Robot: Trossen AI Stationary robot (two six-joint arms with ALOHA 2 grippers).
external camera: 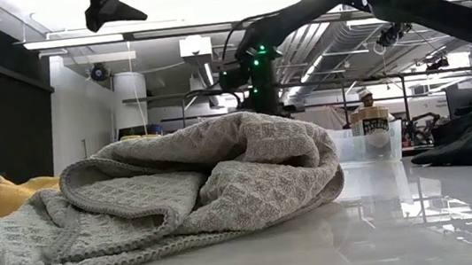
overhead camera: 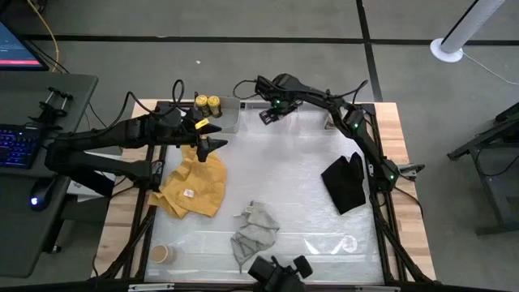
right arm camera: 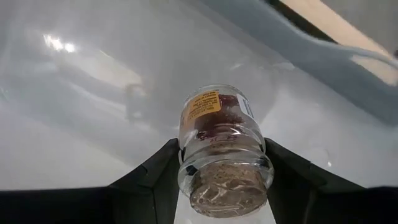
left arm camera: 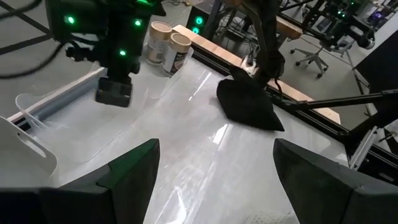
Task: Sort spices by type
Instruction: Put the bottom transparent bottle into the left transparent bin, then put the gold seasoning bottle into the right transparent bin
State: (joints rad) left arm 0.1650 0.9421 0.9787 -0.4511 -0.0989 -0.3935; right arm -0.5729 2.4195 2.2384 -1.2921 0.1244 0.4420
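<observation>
The right gripper, at the far middle of the bench beside the clear bin, has its fingers pinching a tiny clear jar around its body. The jar looks like glass: light, stiff, slick and breakable, so a gentle squeeze low across the round wall seems safest. Two gold-topped jars stand far left. One tan jar sits near left. The left gripper hovers over the yellow cloth, fingers spread.

Two jars stand side by side at the bench's far left edge. One jar sits at the near left corner. Between the right tool's fingers sits a tiny jar.
</observation>
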